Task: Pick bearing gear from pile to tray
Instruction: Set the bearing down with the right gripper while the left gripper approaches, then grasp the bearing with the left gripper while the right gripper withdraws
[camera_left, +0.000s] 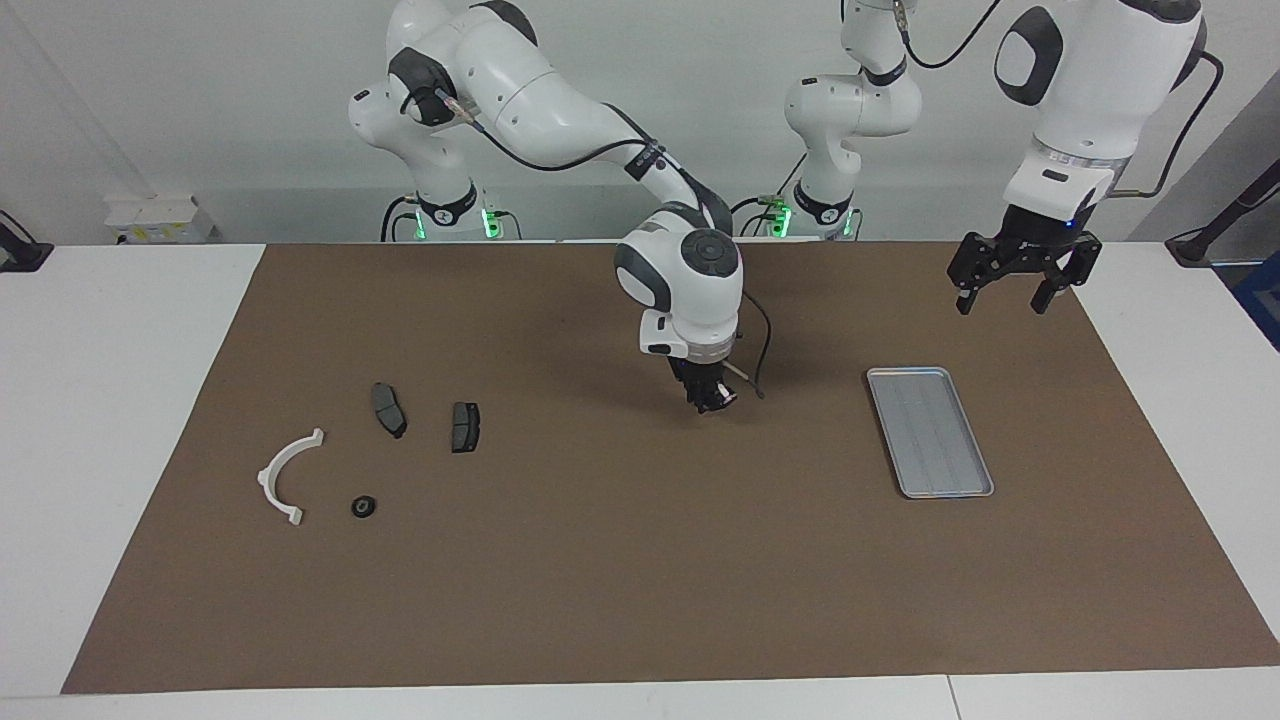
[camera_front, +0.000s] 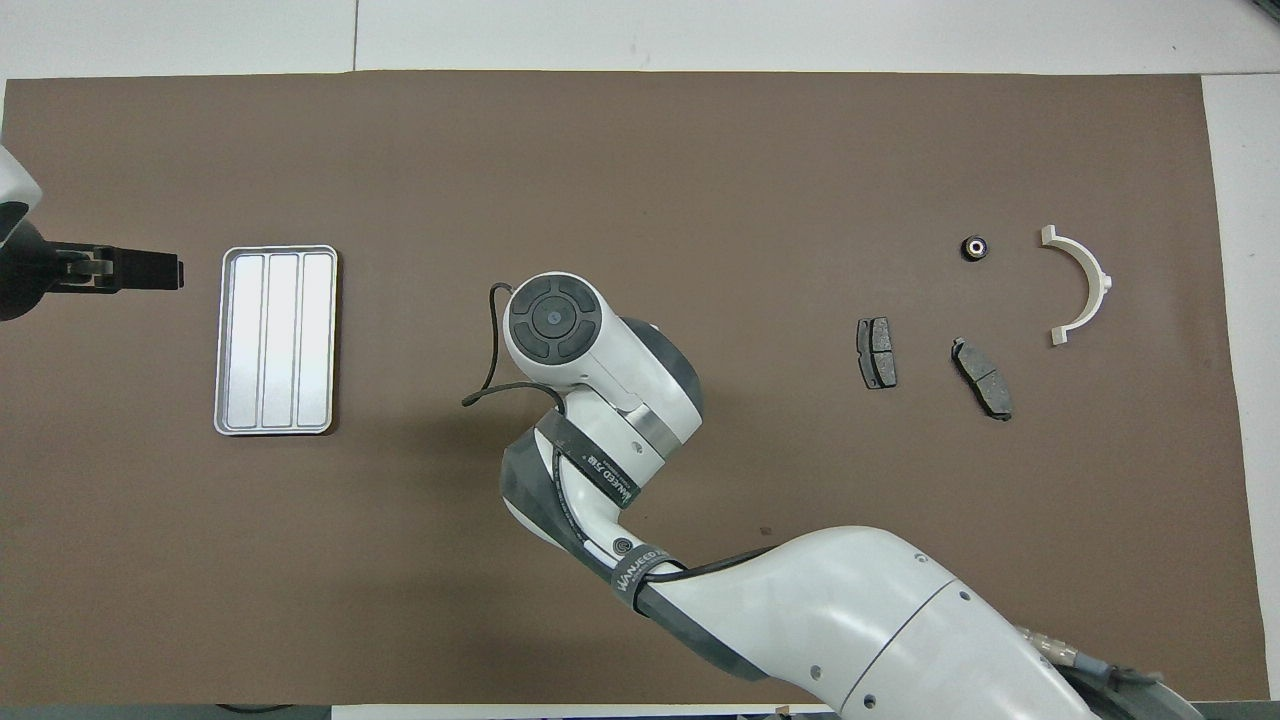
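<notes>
Facing view, right hand (camera_left: 712, 399) over mid-desk, grip unreadable, left hand (camera_left: 1017, 288) spread, waiting above the flat silver metal tray (camera_left: 930, 432), small black round bearing gear (camera_left: 363, 507) beside white plastic arc (camera_left: 284, 473).

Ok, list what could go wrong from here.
1. The right end effector hangs over bare mat between pile and tray; any small part it carries could drop there.
2. The black round piece lies close to the white arc; grasping it may nudge the arc.
3. The left end effector hovers near the tray, crowding a delivery.

The tray (camera_left: 930, 432) is bright ridged metal with a soft sheen; the arc (camera_left: 285, 478) is smooth white plastic; the brown table mat (camera_left: 640, 600) looks matt.
</notes>
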